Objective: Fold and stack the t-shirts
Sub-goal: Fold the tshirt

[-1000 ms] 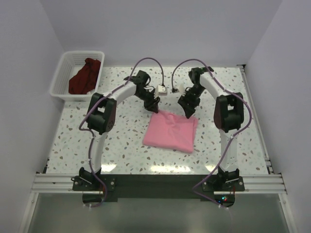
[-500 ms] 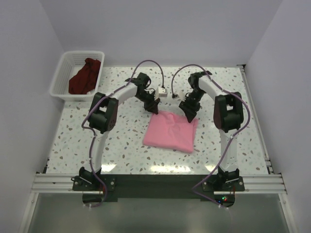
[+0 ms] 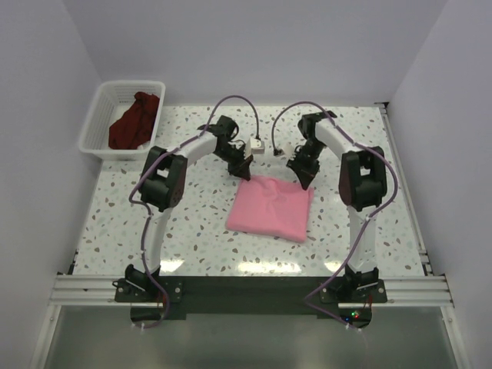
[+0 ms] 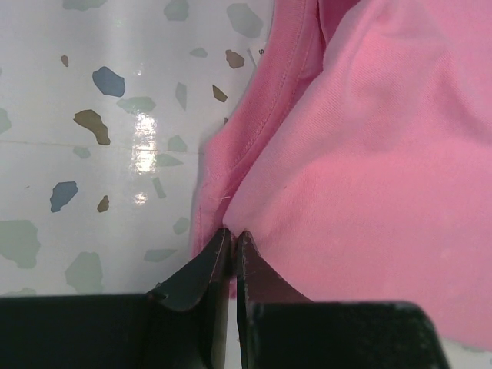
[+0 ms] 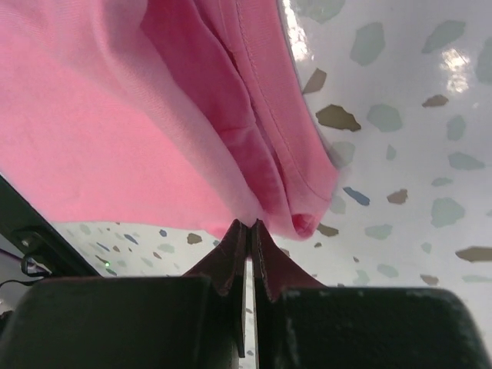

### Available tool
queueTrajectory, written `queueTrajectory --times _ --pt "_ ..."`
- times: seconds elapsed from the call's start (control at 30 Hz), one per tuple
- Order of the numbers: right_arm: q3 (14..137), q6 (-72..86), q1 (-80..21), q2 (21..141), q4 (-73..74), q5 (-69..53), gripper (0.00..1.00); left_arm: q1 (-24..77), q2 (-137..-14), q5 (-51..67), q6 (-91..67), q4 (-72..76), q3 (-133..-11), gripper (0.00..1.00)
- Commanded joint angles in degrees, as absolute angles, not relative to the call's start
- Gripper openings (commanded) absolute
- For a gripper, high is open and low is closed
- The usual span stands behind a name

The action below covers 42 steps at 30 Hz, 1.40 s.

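The light pink t-shirt point(image 3: 270, 207) lies folded into a rectangle in the middle of the table. My left gripper point(image 3: 244, 172) sits at its far left corner. In the left wrist view that gripper point(image 4: 233, 236) is shut, pinching the pink cloth point(image 4: 361, 154) at its edge. My right gripper point(image 3: 305, 181) is at the far right corner. In the right wrist view it point(image 5: 251, 226) is shut on a fold of the pink t-shirt point(image 5: 115, 115), beside the hemmed edge. The dark maroon t-shirt point(image 3: 137, 121) lies crumpled in the basket.
The white lattice basket point(image 3: 96, 108) stands at the far left corner of the speckled table point(image 3: 169, 223). A small white camera point(image 3: 256, 144) sits on my left gripper, behind the pink shirt. White walls close in both sides.
Both grippers have closed onto the far corners of the pink t-shirt. The right gripper has shifted slightly toward the far right corner; the shirt itself has stayed in place.
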<state>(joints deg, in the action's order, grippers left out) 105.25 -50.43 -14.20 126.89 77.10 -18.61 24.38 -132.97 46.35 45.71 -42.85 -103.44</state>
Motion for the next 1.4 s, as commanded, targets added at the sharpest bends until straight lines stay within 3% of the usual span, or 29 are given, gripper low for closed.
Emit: queueTrajectory --times 0.0,0.3,0.6,0.83,1.07,1.37 --pt "107.1 -49.8 -13.7 121.4 89.6 -14.3 0.0 24.1 -132.5 44.1 45.5 -43.3 -101.8 0.03" --pt "107.0 -45.9 -9.3 126.0 83.9 -7.8 0.0 23.4 -132.9 40.3 44.6 -43.6 -101.1 0.0" --pt "113.6 -40.6 -9.1 132.5 79.1 -10.2 0.0 20.5 -130.5 40.3 43.5 -43.3 -101.0 0.0" --pt "115.7 -40.9 -10.6 128.8 83.5 -15.5 0.0 21.2 -125.3 43.2 43.0 -41.9 -100.3 0.18" --pt "116.7 -41.1 -14.8 128.7 84.2 -17.8 0.0 21.6 -124.8 43.8 43.2 -43.0 -100.1 0.19" --pt "114.1 -40.8 -15.1 134.0 78.1 -14.1 0.0 21.6 -123.6 44.2 44.6 -45.2 -99.6 0.0"
